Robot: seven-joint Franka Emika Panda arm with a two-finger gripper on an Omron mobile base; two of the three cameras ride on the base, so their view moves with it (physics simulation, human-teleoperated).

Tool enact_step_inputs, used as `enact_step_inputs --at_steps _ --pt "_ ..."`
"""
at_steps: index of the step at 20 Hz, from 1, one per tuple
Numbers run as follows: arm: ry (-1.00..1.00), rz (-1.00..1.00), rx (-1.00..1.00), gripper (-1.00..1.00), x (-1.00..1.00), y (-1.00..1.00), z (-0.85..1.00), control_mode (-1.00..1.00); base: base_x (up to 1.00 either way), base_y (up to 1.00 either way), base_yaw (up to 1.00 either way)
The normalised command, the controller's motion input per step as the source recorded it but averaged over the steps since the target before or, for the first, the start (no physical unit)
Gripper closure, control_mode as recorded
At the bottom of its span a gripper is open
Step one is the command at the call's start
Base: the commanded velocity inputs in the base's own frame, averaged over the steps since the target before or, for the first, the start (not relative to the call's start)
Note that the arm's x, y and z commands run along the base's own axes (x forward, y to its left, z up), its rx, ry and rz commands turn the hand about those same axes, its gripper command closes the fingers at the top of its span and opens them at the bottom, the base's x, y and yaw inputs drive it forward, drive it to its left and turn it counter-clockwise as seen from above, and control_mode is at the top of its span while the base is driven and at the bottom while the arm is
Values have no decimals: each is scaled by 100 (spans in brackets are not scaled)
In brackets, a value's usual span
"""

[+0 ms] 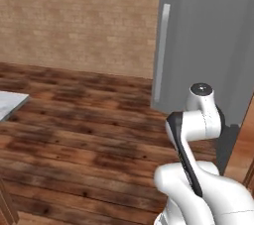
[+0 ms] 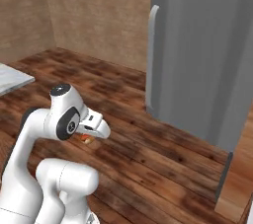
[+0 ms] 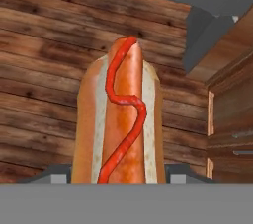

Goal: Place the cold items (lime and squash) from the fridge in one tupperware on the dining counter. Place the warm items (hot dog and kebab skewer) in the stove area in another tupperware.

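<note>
My arm was folded low over the wood floor near the grey fridge. The pincer was clamped on the hot dog, which stood upright between its tips, bun tan, ketchup squiggle down the sausage.

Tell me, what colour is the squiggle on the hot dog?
Red, a wavy line along the hot dog; hand view shows it best.

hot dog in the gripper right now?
Yes, the hand view shows the hot dog standing up between the gripper fingertips, ketchup line facing the camera, over the wooden floor.
</note>
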Motion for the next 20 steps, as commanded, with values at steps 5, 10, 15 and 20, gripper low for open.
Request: enact_step_inputs --at_steps 5,10,15,20 --pt "0 0 0 100 0 0 0 100 85 0 22" --pt "0 0 0 100 0 0 0 100 94 0 23" --pt "0 0 0 100 0 0 0 100 95 0 26" --pt "0 0 0 100 0 0 0 100 90 12 32"
